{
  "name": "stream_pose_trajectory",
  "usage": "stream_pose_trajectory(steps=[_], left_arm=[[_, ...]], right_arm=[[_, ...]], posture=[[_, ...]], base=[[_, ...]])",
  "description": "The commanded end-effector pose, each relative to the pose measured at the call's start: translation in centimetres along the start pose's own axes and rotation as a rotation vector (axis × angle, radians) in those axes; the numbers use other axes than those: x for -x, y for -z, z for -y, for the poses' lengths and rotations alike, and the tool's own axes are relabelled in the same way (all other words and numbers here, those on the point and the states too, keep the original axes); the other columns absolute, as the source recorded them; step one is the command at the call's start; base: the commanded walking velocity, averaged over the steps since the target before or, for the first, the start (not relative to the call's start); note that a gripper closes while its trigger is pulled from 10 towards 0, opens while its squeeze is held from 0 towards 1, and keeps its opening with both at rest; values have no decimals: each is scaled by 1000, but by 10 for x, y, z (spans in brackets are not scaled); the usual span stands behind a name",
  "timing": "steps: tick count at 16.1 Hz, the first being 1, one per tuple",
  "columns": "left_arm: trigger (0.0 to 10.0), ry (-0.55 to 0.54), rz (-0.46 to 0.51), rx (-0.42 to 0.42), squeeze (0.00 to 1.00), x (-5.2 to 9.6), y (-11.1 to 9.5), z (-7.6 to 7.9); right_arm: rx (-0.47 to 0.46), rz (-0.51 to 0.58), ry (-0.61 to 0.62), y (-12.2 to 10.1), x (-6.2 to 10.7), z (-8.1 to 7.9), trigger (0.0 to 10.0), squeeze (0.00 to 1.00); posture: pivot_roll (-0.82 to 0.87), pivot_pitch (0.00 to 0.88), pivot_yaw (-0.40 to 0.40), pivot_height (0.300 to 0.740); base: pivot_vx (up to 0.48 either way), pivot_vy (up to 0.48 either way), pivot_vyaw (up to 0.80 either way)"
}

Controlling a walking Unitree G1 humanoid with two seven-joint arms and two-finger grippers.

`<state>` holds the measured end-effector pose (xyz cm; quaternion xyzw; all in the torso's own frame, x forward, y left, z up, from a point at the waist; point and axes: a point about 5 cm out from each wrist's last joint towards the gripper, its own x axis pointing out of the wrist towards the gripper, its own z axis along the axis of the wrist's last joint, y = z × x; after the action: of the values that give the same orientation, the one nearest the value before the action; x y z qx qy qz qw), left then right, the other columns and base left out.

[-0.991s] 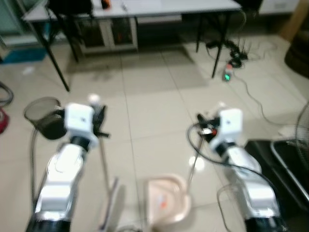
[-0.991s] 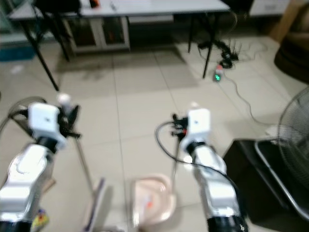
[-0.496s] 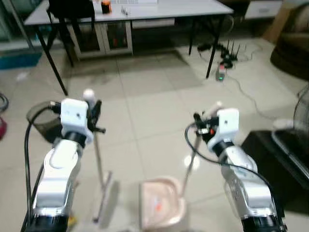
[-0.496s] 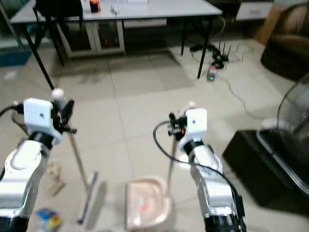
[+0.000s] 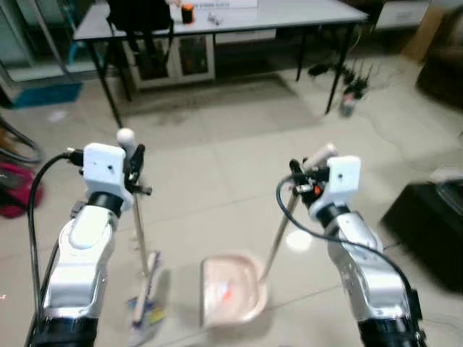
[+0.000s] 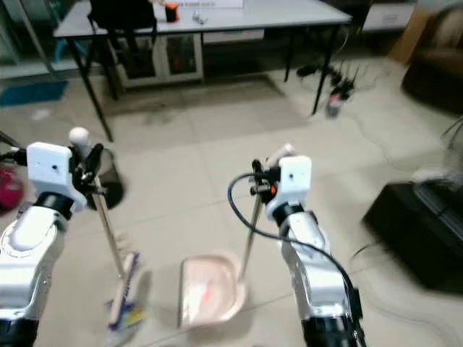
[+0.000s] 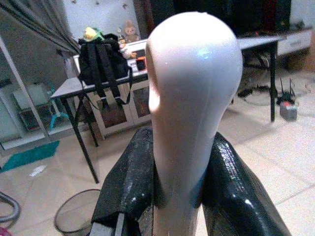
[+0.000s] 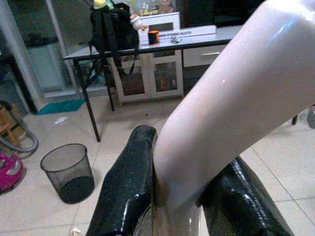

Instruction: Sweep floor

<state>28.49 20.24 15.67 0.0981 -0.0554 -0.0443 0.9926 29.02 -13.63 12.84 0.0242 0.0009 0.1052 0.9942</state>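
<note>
My left gripper (image 5: 134, 165) is shut on the thin pole of a broom (image 5: 142, 238), just below its round white knob (image 7: 193, 93). The broom head (image 6: 121, 303) rests on the tiles by a small coloured scrap (image 5: 150, 316). My right gripper (image 5: 299, 182) is shut on the slanted pale handle (image 8: 221, 113) of a pink dustpan (image 5: 230, 288), which sits on the floor between my arms, to the right of the broom head. Black fingers (image 7: 129, 187) press both sides of the knob's neck.
A grey table (image 5: 239, 14) with black legs stands ahead, a black backpack (image 7: 101, 59) on it. A mesh bin (image 8: 69, 169) stands at the left, cables and a power strip (image 5: 353, 90) at the right, a black box (image 5: 427, 217) beside my right arm.
The whole view has swung left, so the table and cables sit further right. Both grippers keep their hold. The broom head now lies by the coloured scrap.
</note>
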Motion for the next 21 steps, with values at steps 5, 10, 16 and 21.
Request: stream_pose_trajectory(steps=[5, 10, 16, 21], left_arm=[[10000, -31, 28, -24, 0, -2, -3, -7], [10000, -46, 5, -88, 0, -2, 5, -5], [10000, -65, -14, -97, 0, -8, 9, 0], [10000, -63, -30, -45, 0, -12, 12, 7]], right_arm=[[81, 19, 26, -2, -4, 7, 10000, 0], [84, 27, 38, -1, -8, 7, 10000, 0], [83, 29, 68, 0, -8, 12, 10000, 0], [96, 33, 82, 0, -10, 14, 10000, 0]], posture=[[-83, 0, 22, 740], [-82, 0, 21, 740], [-86, 3, 30, 740], [-89, 5, 33, 740]], base=[[0, 480, 0], [0, 384, 0], [0, -467, 0], [0, 0, 0]])
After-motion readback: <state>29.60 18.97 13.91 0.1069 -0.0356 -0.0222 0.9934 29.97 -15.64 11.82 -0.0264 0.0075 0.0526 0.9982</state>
